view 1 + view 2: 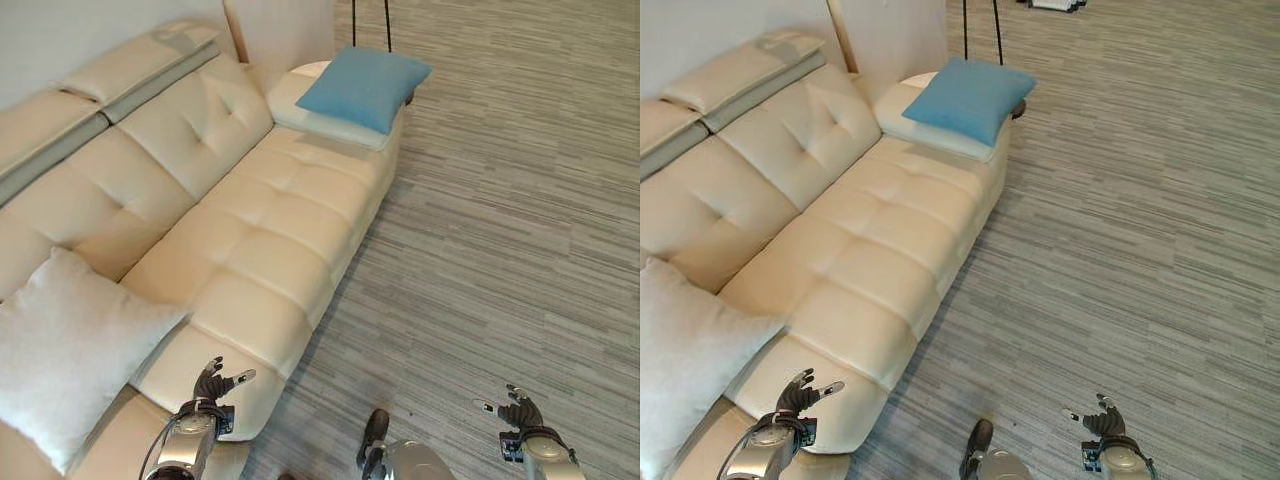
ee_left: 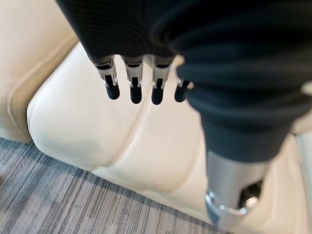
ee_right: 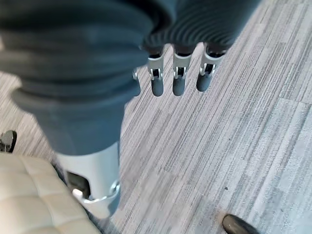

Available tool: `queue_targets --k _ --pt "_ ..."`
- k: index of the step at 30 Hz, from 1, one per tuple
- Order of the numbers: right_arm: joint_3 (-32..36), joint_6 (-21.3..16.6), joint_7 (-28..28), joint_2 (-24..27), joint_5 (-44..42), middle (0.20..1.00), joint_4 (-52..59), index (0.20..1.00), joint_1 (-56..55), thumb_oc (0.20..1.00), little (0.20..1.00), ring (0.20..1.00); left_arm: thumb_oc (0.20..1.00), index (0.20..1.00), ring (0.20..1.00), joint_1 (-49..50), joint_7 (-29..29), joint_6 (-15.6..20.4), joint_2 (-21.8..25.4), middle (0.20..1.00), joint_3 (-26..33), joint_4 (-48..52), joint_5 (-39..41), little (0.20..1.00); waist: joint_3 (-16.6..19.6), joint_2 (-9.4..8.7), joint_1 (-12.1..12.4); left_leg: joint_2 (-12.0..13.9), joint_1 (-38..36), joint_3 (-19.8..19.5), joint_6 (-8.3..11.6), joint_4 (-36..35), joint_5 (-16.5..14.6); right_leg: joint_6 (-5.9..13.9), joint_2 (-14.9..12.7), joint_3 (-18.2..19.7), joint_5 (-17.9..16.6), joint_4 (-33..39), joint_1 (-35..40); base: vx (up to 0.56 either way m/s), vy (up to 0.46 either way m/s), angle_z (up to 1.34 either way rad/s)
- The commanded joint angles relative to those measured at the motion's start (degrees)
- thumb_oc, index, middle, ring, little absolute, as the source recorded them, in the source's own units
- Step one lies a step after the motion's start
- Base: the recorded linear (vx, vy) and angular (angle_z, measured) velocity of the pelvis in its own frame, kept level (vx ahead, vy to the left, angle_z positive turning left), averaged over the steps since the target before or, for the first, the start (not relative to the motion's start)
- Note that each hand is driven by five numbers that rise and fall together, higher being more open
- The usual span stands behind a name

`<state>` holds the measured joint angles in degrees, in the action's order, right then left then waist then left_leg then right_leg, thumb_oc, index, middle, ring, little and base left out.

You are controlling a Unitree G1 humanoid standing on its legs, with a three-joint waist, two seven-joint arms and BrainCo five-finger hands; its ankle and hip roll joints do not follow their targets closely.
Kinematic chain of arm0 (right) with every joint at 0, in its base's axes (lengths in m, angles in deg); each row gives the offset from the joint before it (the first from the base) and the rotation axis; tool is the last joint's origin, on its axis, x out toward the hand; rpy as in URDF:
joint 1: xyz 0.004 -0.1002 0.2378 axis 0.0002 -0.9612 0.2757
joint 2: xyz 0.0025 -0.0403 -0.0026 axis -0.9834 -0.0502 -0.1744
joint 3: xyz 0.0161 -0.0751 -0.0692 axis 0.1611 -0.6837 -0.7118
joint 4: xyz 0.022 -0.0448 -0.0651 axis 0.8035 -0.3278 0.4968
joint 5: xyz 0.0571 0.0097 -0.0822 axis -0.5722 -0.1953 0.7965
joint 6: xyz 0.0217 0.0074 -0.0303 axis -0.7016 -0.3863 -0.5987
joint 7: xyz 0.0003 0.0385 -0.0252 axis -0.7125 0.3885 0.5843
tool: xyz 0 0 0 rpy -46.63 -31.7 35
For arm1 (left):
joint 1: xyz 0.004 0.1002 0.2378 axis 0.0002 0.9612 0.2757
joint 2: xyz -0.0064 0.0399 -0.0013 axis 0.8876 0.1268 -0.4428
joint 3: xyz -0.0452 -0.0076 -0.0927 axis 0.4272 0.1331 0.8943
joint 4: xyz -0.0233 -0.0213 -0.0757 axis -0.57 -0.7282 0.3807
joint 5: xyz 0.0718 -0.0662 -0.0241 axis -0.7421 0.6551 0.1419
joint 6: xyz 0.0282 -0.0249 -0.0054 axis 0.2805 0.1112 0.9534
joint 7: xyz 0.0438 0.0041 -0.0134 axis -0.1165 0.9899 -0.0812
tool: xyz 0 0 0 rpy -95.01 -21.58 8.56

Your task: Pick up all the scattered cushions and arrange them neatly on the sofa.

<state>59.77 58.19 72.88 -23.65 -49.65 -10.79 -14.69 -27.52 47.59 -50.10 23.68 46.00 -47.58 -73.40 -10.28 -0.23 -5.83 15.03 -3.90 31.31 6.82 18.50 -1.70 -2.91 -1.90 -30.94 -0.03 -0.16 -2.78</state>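
Cushions were both on the sofa (image 1: 250, 230) already: at the near left a white cushion (image 1: 70, 350) leaned against the backrest, propped upright the way a tidied one would be, and at the far right a blue cushion (image 1: 365, 85) lay flat on the armrest, one corner hanging over the outer edge, so it read as dropped there rather than arranged. No cushion lay on the striped grey floor (image 1: 500, 230) within sight, though the floor behind the sofa's far end and off to the left was out of frame. The white cushion's left side ran out of the picture, so its full shape could not be judged

Left hand (image 1: 212, 386) hovered above the near front corner of the seat, fingers straight and loosely spread, holding nothing; its wrist view showed cream leather and some grey floor past the dark tips. Right hand (image 1: 518, 410) hung over the floor to the right, well apart from the sofa, fingers likewise slack and empty. What remained, by my reading, was squaring the blue one
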Motion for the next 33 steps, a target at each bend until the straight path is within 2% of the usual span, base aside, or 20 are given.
queue_targets --k 1,2,4,6,7,9,10,11,12,17,18,21,23,24,26,27,28,30,32,33 --pt "-0.92 -1.66 -0.91 2.6 -1.29 1.0 3.48 1.0 2.01 1.0 1.0 1.0 1.0 1.0 1.0 0.26 0.94 1.9 1.03 1.0 -0.41 3.47 0.23 1.0 -1.43 -0.23 1.97 -4.57 1.29 -8.5 -1.29 8.28 1.46 3.93 -0.33 7.02 6.77 0.75 4.7 0.16 -0.148 -0.98" --pt "-0.92 -1.64 -0.91 2.61 -1.29 1.0 3.5 1.0 2.0 1.0 1.0 1.0 1.0 1.0 1.0 0.26 0.96 1.9 1.02 1.0 -0.42 3.47 0.25 1.0 -1.4 -0.21 1.9 -4.52 1.43 -8.61 -1.25 8.44 1.43 3.88 -0.3 6.96 6.83 0.74 4.67 0.23 -0.153 -0.83" --pt "-1.94 -1.4 -0.61 3.35 -0.86 1.0 3.51 1.0 2.83 1.0 1.0 1.0 1.0 1.0 1.0 1.39 1.31 2.1 0.18 1.0 -0.41 4.09 1.1 1.0 -1.75 -0.21 3.64 -10.47 5.83 -18.54 -3.85 5.37 -2.24 4.13 0.16 12.04 6.61 2.15 5.65 0.24 -0.061 -0.67" --pt "-2.44 -1.5 -0.45 3.6 -0.71 1.0 3.43 1.0 3.16 1.0 1.0 1.0 1.0 1.0 1.0 2.08 1.44 2.36 0.16 1.0 -0.42 4.8 1.23 1.0 -1.84 -0.75 4.92 -14.57 9.41 -25.05 -5.38 1.31 -3.79 4.44 -0.29 14.41 5.85 2.95 5.69 0.27 -0.042 -1.16" --pt "-2.93 -1.54 -0.5 3.85 -0.43 1.0 3.01 1.0 3.53 1.0 1.0 1.0 1.0 1.0 1.0 2.69 1.51 2.33 -0.13 1.0 -0.28 4.66 1.4 1.0 -1.59 -0.66 5.59 -17.5 10.42 -30.58 -5.36 -4.96 -3.71 4.54 -0.07 16.43 6.42 2.93 6.36 0.21 -0.012 -0.94" --pt "-2.93 -1.54 -0.5 3.84 -0.43 1.0 3.01 1.0 3.54 1.0 1.0 1.0 1.0 1.0 1.0 2.69 1.51 2.33 -0.12 1.0 -0.27 4.66 1.4 1.0 -1.49 -0.72 5.49 -17.6 10.47 -30.66 -5.38 -5.17 -3.51 4.55 -0.14 16.33 6.39 2.96 6.26 0.19 -0.012 -0.5" --pt "-3.41 -1.68 -0.62 4.39 -0.09 1.0 2.65 1.0 4.08 1.0 1.0 1.0 1.0 1.0 1.0 3.11 1.79 2.24 -0.16 1.0 -0.14 4.58 1.62 1.0 -1.3 0.1 6.14 -18.81 12.67 -36.75 -4.4 -14.1 2.24 4.33 1.04 17.92 7.07 2.93 7.12 0.21 -0.016 -0.5" --pt "-3.43 -1.69 -0.62 4.4 -0.1 1.0 2.64 1.0 4.08 1.0 1.0 1.0 1.0 1.0 1.0 3.12 1.79 2.24 -0.17 1.0 -0.14 4.58 1.62 1.0 -1.31 0.04 6.1 -18.82 12.27 -36.8 -4.37 -14.85 2.64 4.32 0.99 17.9 7.15 2.88 7.15 0.38 -0.014 -0.51" --pt "-4.27 -1.68 -0.94 4.76 0.17 1.0 2.3 1.0 4.79 1.0 1.0 1.0 1.0 1.0 1.0 2.51 2.3 1.99 -0.01 1.0 -0.44 3.61 1.66 1.0 -1.76 0.87 6.29 -18.94 14.85 -38.63 -3.38 -22.02 6.29 3.97 2.1 18.55 7.74 3.02 8.01 0.25 0.006 -0.37" --pt "-4.75 -1.23 -1.29 4.46 0.3 1.0 1.34 1.0 6.32 1.0 1.0 1.0 1.0 1.0 1.0 2.05 3.18 1.76 0.59 1.0 0.28 2.79 2.02 1.0 -1.18 1.12 7.14 -19.52 17.76 -35.96 -2.24 -23.5 8.46 4.46 3.52 21.44 9.24 4.16 11.72 0.39 0.075 -0.26" --pt "-5.18 -1.08 -0.81 3.92 0.88 1.0 2.13 1.0 6.06 1.0 1.0 1.0 1.0 1.0 1.0 3.56 3.39 1.9 0.78 1.0 0.97 3.86 2.74 1.0 0.09 0.74 7.94 -19.66 16.23 -36.53 -3.89 -23.5 9.97 5.26 2.84 23.03 10.97 4.31 14.44 0.75 0.204 -0.33" --pt "-5.08 -1.05 -0.47 3.42 1.27 1.0 2.22 1.0 5.58 1.0 1.0 1.0 1.0 1.0 1.0 3.78 3.14 1.75 0.81 1.0 0.88 3.2 2.8 1.0 1.43 -0.31 7.92 -20.23 15.51 -35.74 -4.83 -23.5 9.72 5.72 1.1 23.33 12.36 2.84 14.63 0.5 0.144 -0.79" --pt "-4.79 -1.23 -0.24 2.29 0.76 1.0 2.41 1.0 5.15 1.0 1.0 1.0 1.0 1.0 1.0 3.85 3.06 1.77 1.25 1.0 0.89 3.05 2.33 1.0 2.23 -1.56 8.01 -20.59 14.54 -34.18 -6.31 -22.02 7.58 7.26 -0.67 23.92 12.21 -2.88 13.13 0.49 0.16 -0.15" --pt "-5.6 -1.32 0.23 1.69 1.26 1.0 2.59 1.0 5.61 1.0 1.0 1.0 1.0 1.0 1.0 3.94 2.82 1.66 1.9 1.0 1.14 4.14 2.73 1.0 1.8 -2.3 8.22 -20.64 13.24 -32.52 -8.08 -21.51 5.22 9.15 -2.33 23.49 9.08 -13.41 8.8 0.53 0.204 -0.28" --pt "-6.11 -1.02 0.67 1.38 1.85 1.0 3.33 1.0 6.09 1.0 1.0 1.0 1.0 1.0 1.0 3.57 2.83 1.51 2.57 1.0 1.23 4.56 2.84 1.0 0.82 -2.45 8.37 -20.8 11.54 -30.55 -9.36 -21.6 3.53 11.08 -4.56 22.02 3.96 -24.4 3.03 0.33 0.152 -0.68" --pt "-6.1 -1.01 0.68 1.37 1.86 1.0 3.34 1.0 6.09 1.0 1.0 1.0 1.0 1.0 1.0 3.55 2.83 1.51 2.58 1.0 1.23 4.55 2.84 1.0 0.81 -2.53 8.45 -20.87 11.55 -30.45 -9.39 -21.6 3.52 11.11 -4.67 22.14 4.1 -24.69 2.87 0.33 0.163 -0.73" --pt "-5.94 -0.83 0.77 0.95 2.11 1.0 3.97 1.0 5.85 1.0 1.0 1.0 1.0 1.0 1.0 3.1 3.06 1.38 2.8 1.0 1.05 4.54 2.4 1.0 -0.12 -1.86 7.95 -20.59 8.04 -28.95 -10.19 -22.24 1.68 10.73 -7.02 19.85 1.41 -29.68 -0.33 0.23 0.114 -0.36" --pt "-5.84 -0.82 0.57 0.59 2.0 1.0 3.65 1.0 5.82 1.0 1.0 1.0 1.0 1.0 1.0 2.09 3.28 1.47 2.87 1.0 0.67 4.37 2.28 1.0 -1.66 -0.62 7.69 -19.54 5.16 -27.52 -10.09 -23.5 0.87 9.28 -7.58 17.8 3.49 -28.82 -4.53 0.33 0.151 -0.15" --pt "-5.67 -0.72 0.5 0.63 1.91 1.0 3.53 1.0 5.75 1.0 1.0 1.0 1.0 1.0 1.0 1.88 3.31 1.5 2.9 1.0 0.7 4.33 2.39 1.0 -2.39 -0.09 7.57 -19.12 4.06 -27.38 -10.05 -23.5 0.49 9.02 -7.38 17.24 3.89 -27.67 -5.25 0.26 0.06 -0.08" --pt "-5.09 -0.59 0.33 0.56 1.51 1.0 3.3 1.0 5.55 1.0 1.0 1.0 1.0 1.0 1.0 1.47 3.18 1.51 2.88 1.0 0.93 4.15 2.15 1.0 -3.18 0.72 7.44 -18.44 2.68 -26.34 -9.59 -23.5 -0.49 8.67 -6.39 15.58 5.29 -20.95 -7.21 0.18 0.006 -0.02"
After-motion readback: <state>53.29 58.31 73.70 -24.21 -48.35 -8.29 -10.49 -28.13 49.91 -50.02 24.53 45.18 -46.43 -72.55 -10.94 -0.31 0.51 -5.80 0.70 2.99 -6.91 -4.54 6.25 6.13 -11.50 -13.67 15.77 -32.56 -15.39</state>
